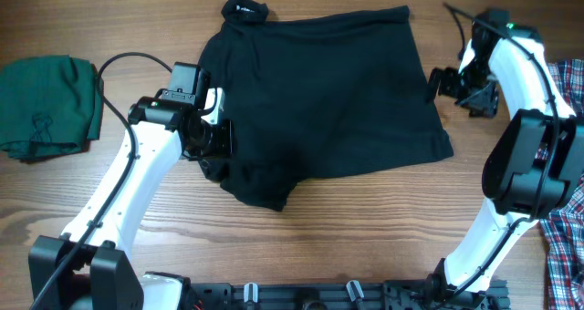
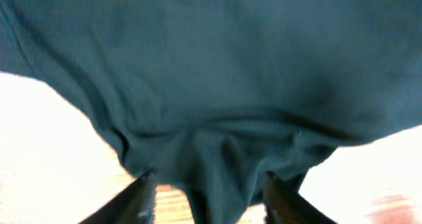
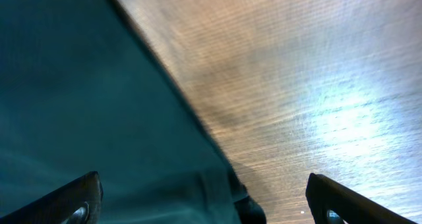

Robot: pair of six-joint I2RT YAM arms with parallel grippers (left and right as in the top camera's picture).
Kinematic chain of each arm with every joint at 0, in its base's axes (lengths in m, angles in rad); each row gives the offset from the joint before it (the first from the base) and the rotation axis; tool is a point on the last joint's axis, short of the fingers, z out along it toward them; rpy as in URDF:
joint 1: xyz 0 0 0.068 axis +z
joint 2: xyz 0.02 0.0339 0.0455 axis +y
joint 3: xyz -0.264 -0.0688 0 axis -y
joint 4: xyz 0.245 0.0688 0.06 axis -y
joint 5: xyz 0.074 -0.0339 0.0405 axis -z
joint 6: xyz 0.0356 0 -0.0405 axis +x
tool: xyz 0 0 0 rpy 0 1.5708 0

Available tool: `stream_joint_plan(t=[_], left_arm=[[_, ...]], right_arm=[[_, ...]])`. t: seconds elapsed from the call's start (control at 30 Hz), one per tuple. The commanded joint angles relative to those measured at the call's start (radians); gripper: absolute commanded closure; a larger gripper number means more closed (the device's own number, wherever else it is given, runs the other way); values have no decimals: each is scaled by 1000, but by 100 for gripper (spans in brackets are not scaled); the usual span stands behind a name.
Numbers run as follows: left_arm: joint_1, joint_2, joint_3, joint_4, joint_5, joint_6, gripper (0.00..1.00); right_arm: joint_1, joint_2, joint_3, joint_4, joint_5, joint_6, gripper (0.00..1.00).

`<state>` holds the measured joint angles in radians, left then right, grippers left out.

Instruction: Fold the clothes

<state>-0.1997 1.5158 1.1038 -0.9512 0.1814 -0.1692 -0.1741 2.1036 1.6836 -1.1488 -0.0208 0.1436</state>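
You have the black collared shirt (image 1: 338, 91) lying spread out at the centre of the wooden table (image 1: 365, 228). Your left gripper (image 1: 217, 150) sits at its 8 o'clock edge, jaws parted with slack fabric between them. Your right gripper (image 1: 443, 84) stands at the shirt's 3 o'clock edge, jaws wide and holding nothing.

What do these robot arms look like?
The left arm and right arm are smooth white tubes with chunky black joints, thin black cables looping off and a tiny green light each. The left gripper and right gripper are black, two-fingered.
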Motion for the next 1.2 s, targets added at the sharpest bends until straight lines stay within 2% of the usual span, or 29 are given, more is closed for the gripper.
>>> stream_joint_plan(t=[0.0, 0.03, 0.1, 0.17, 0.2, 0.3, 0.37, 0.57, 0.6, 0.8, 1.1, 1.13, 1.17], left_arm=[[6, 1, 11, -102, 37, 1, 55], [6, -2, 11, -124, 50, -5, 55], [9, -5, 11, -121, -30, -100, 51], [13, 3, 5, -67, -113, -154, 46], [13, 19, 0, 7, -116, -153, 42], [13, 78, -1, 167, -137, -153, 44], [15, 167, -1, 270, -203, -154, 48], [19, 338, -1, 366, -210, -161, 68], [19, 352, -1, 374, -215, -161, 69], [34, 422, -1, 473, -292, -153, 70], [52, 510, -1, 875, -284, -46, 69], [52, 512, -1, 914, -284, -46, 67], [52, 511, 6, 932, -284, -42, 60]], right_arm=[[0, 0, 117, -39, -98, -59, 0], [4, 0, 122, -34, -112, -68, 0], [20, 0, 122, -30, -116, -77, 0], [45, 0, 122, -20, -147, -130, 0], [64, 0, 122, -9, -165, -145, 0], [115, 0, 122, 23, -165, -150, 0], [160, 0, 122, 25, -164, -168, 0], [228, 0, 122, 18, -164, -166, 0], [230, 0, 122, 16, -164, -164, 0], [230, 0, 122, 11, -164, -143, 0], [230, 0, 122, -24, -145, -144, 0], [230, 0, 122, -24, -145, -144, 0], [230, 0, 122, -23, -145, -144, 0]])
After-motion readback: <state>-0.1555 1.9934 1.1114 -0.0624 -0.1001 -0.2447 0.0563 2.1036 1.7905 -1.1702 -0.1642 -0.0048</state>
